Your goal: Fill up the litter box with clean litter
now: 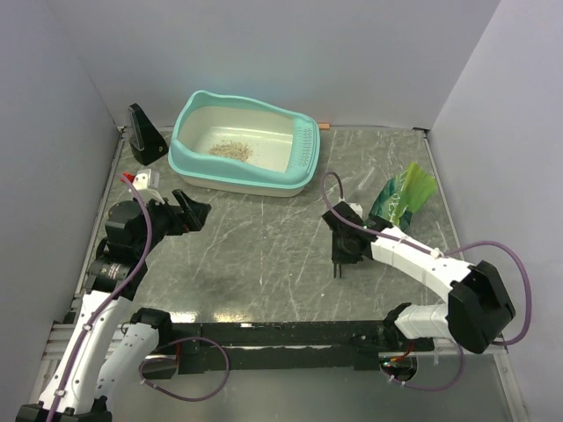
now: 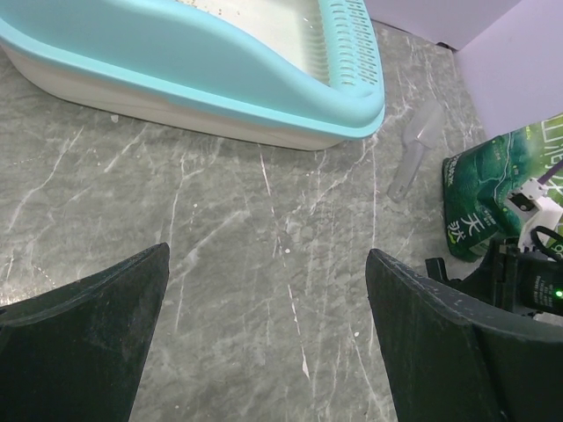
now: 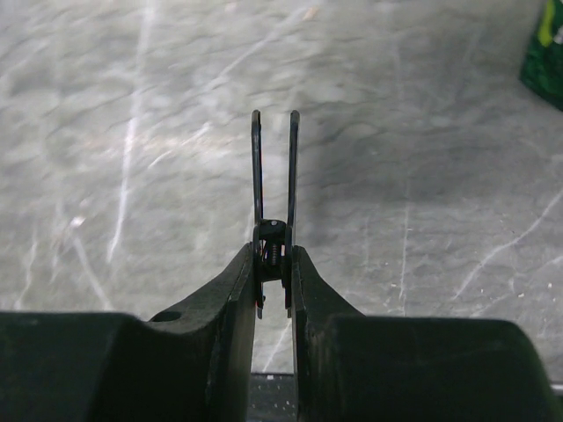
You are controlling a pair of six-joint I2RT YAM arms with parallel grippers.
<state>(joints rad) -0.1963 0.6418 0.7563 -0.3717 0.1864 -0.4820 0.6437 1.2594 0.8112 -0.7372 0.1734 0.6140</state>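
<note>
The litter box (image 1: 242,145), turquoise-rimmed and cream inside, stands at the back left of the table; its slotted end also shows in the left wrist view (image 2: 347,53). A small patch of beige clean litter (image 1: 231,149) lies on its floor. My left gripper (image 1: 198,211) (image 2: 266,251) hovers open over bare table in front of the box, holding nothing. At the table's middle right, my right gripper (image 1: 341,255) (image 3: 274,255) is shut on a thin black spring clip (image 3: 256,158) whose two prongs point away from it.
A green printed pouch (image 1: 403,195) (image 2: 493,193) lies at the right, with a translucent scoop (image 1: 368,180) (image 2: 415,149) beside it. A black wedge-shaped object (image 1: 145,134) stands at the back left corner. Grey walls close in three sides of the marbled table (image 1: 264,255).
</note>
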